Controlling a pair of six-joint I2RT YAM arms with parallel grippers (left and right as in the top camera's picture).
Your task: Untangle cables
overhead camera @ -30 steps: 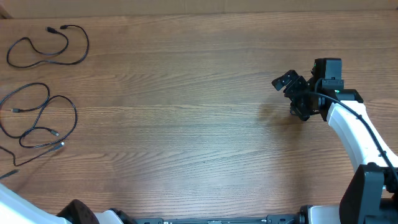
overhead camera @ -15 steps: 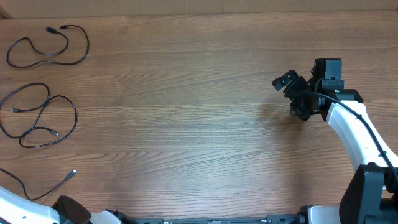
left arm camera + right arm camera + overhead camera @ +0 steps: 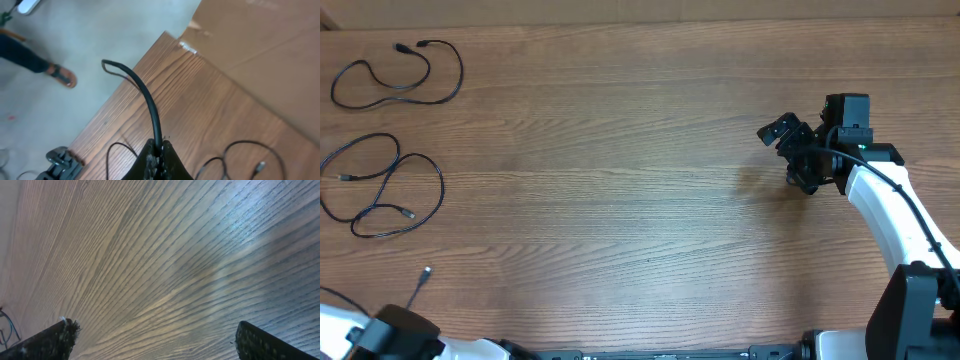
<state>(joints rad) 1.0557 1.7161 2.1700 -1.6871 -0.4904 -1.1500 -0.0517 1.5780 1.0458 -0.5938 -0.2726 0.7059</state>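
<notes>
My left pincer (image 3: pixel 158 152) clamped shut on a black cable (image 3: pixel 150 105), my right pincer (image 3: pixel 792 155) wide open, empty, right of frame, two cable loops (image 3: pixel 395 75) on counter (image 3: pixel 620 180), upper left

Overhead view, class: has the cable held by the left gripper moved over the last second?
Yes. The held cable has slid toward the near edge, away from the looped cable, which stayed put.
</notes>
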